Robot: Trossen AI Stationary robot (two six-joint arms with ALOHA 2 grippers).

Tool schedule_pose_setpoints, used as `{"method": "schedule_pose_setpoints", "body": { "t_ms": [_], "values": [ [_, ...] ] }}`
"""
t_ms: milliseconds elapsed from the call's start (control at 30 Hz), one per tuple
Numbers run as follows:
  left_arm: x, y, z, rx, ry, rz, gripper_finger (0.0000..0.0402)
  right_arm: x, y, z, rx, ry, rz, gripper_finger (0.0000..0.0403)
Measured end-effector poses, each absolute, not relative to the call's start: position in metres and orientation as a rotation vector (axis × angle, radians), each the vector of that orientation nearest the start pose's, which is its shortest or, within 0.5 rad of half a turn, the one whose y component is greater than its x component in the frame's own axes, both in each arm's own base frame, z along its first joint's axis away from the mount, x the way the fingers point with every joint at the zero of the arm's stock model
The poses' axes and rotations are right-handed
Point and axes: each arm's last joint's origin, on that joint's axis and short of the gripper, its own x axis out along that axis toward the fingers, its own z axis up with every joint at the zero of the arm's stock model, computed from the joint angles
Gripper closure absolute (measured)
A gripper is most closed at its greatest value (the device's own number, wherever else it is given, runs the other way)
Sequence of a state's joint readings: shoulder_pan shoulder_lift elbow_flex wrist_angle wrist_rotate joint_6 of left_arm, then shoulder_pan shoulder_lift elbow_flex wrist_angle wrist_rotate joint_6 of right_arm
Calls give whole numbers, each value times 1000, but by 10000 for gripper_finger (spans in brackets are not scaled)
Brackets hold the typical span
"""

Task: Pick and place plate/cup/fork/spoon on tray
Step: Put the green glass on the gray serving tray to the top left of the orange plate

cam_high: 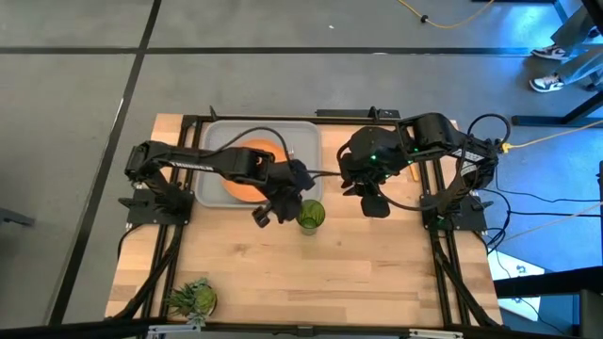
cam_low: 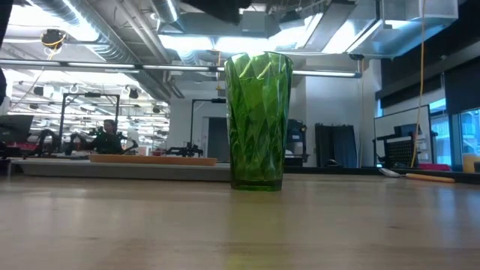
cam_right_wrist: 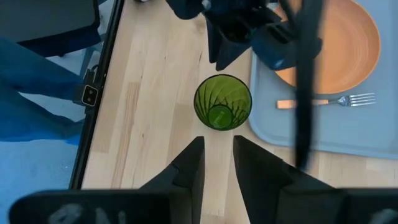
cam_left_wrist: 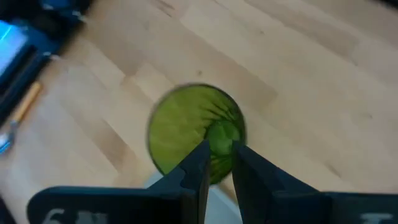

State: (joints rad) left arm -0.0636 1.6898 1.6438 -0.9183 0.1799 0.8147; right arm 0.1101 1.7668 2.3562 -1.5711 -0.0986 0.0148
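our left fingers (cam_left_wrist: 217,165), slightly apart, hover above the ribbed translucent dark-green cup (cam_high: 312,215), upright at the grey rectangular tray's (cam_high: 212,141) five o'clock; right fingers (cam_right_wrist: 216,163) likewise apart.

Ceiling strip lights glared at the top of the low view, backlighting the cup (cam_low: 259,120) so its ribbed green glass glowed. The near tabletop (cam_low: 240,232) there was soft and out of focus. The left wrist view was motion-blurred throughout, most at its upper left. The high view was evenly lit, with blue light at its upper right.
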Motion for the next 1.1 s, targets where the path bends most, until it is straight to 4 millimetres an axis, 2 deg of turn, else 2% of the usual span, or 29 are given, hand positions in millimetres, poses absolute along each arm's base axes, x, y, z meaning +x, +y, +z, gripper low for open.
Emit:
{"method": "schedule_pose_setpoints", "body": {
  "t_ms": [200, 433, 600, 833, 1100],
  "values": [
    [357, -32, 319, 749, 886, -663, 342, 293, 35, 468, 8, 985, 185, 313],
    [368, -49, 298, 862, 965, -656, 342, 293, 35, 468, 8, 985, 187, 313],
    [369, -55, 296, 931, 969, -651, 342, 293, 35, 468, -11, 982, 203, 313],
    [369, -56, 296, 934, 970, -651, 342, 293, 35, 468, -11, 982, 204, 313],
    [376, -57, 277, 867, 1043, -669, 342, 293, 35, 468, -9, 983, 205, 313]
  ]
}}
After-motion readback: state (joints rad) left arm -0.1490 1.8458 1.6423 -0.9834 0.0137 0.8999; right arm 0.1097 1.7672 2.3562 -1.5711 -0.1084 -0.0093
